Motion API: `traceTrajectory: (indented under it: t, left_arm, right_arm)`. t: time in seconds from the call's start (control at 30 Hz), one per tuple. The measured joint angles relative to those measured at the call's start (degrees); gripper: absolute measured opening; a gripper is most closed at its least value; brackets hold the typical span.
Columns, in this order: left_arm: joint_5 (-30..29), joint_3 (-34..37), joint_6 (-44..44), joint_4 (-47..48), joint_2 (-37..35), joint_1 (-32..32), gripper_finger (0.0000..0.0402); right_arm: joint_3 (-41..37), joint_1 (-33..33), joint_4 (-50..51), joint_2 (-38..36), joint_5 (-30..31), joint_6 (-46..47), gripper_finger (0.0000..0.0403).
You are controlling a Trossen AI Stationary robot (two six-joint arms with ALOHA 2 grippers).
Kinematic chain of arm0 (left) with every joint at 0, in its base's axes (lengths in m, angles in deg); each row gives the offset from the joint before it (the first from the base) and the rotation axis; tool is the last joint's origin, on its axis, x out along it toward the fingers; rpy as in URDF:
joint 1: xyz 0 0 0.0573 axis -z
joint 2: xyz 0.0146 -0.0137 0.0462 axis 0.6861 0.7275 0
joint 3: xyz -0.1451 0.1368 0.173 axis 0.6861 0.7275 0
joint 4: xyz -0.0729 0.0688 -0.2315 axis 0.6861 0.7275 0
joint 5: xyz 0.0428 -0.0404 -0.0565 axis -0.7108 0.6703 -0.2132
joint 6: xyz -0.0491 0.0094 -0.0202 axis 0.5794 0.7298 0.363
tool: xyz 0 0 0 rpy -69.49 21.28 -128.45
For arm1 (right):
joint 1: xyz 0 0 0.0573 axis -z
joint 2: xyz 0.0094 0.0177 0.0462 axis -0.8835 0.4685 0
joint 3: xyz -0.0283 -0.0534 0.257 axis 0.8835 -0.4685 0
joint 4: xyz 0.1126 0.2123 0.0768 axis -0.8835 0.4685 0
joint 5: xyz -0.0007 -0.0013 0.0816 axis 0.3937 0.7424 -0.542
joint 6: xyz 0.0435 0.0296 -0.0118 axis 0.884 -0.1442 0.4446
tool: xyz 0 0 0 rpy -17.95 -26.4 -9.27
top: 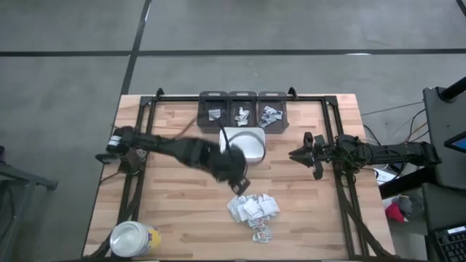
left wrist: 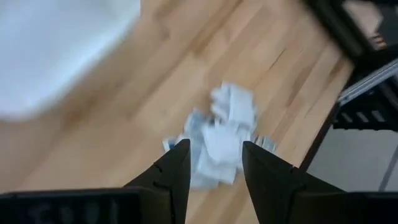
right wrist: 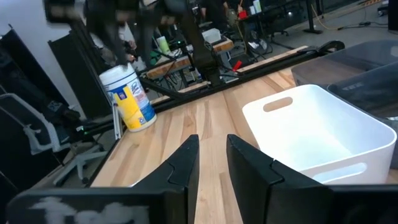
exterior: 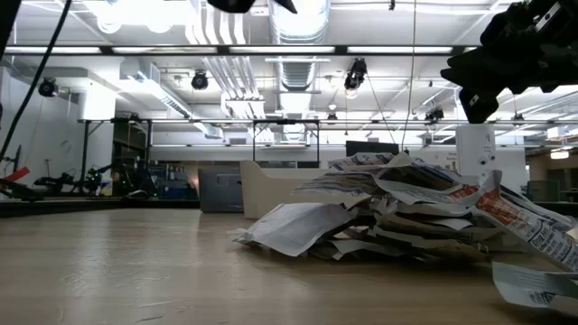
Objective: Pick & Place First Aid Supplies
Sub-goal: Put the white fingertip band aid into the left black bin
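The first aid supplies [top: 253,211] lie in a loose heap of small white printed packets on the wooden table, near its front edge; the low view shows the heap [exterior: 406,212] close up. My left gripper [top: 239,183] hangs in the air between the white tray [top: 247,144] and the heap. It is open, with nothing between its fingers, and the left wrist view shows the packets [left wrist: 217,140] below my left gripper [left wrist: 214,165]. My right gripper [top: 293,154] waits at the table's right, level, pointing at the tray. In its own wrist view my right gripper [right wrist: 211,162] is open a little and empty.
Three dark bins [top: 242,109] holding a few packets stand in a row at the far edge, just behind the tray. A yellow jar with a white lid [top: 135,239] stands at the near left corner. Black frame rails [top: 342,196] run along both sides of the table.
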Motion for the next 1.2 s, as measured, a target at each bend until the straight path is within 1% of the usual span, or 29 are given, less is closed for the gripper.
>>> traceTrajectory:
  t: [0.13, 0.2, 0.3, 0.4, 0.5, 0.57, 0.67, 0.9, 1.2]
  left_arm:
    - [-0.1, 6.5, 8.8, -1.7, 0.0, 4.4, 0.0138]
    - [-0.1, 10.4, 9.6, -5.0, 0.0, 6.0, 0.0138]
    - [-1.4, 16.4, 6.0, -11.7, 0.0, 8.1, 0.0138]
    - [-2.7, 23.1, 0.2, -21.5, 0.0, 9.2, 0.0138]
    - [-2.7, 29.7, -4.6, -29.9, 0.0, 9.5, 0.0138]
    - [-2.7, 33.6, -6.2, -34.4, 0.0, 9.5, 0.0138]
    - [-2.7, 38.0, -6.7, -38.0, 0.0, 9.1, 0.0138]
    - [-5.3, 43.6, -10.6, -44.8, 0.0, 8.5, 0.0138]
    - [-5.6, 44.3, -12.2, -46.1, 0.0, 5.6, 0.0138]
  right_arm:
    - [0.0, 0.0, 0.0, 0.0, 0.0, 0.0, 0.0070]
    - [0.0, 0.0, 0.0, 0.0, 0.0, 0.0, 0.0067]
    - [0.0, 0.0, 0.0, 0.0, 0.0, 0.0, 0.0064]
    - [0.0, 0.0, 0.0, 0.0, 0.0, 0.0, 0.0063]
    - [0.0, 0.0, 0.0, 0.0, 0.0, 0.0, 0.0067]
    - [0.0, 0.0, 0.0, 0.0, 0.0, 0.0, 0.0070]
    - [0.0, 0.0, 0.0, 0.0, 0.0, 0.0, 0.0075]
    - [0.0, 0.0, 0.0, 0.0, 0.0, 0.0, 0.0083]
    - [0.0, 0.0, 0.0, 0.0, 0.0, 0.0, 0.0075]
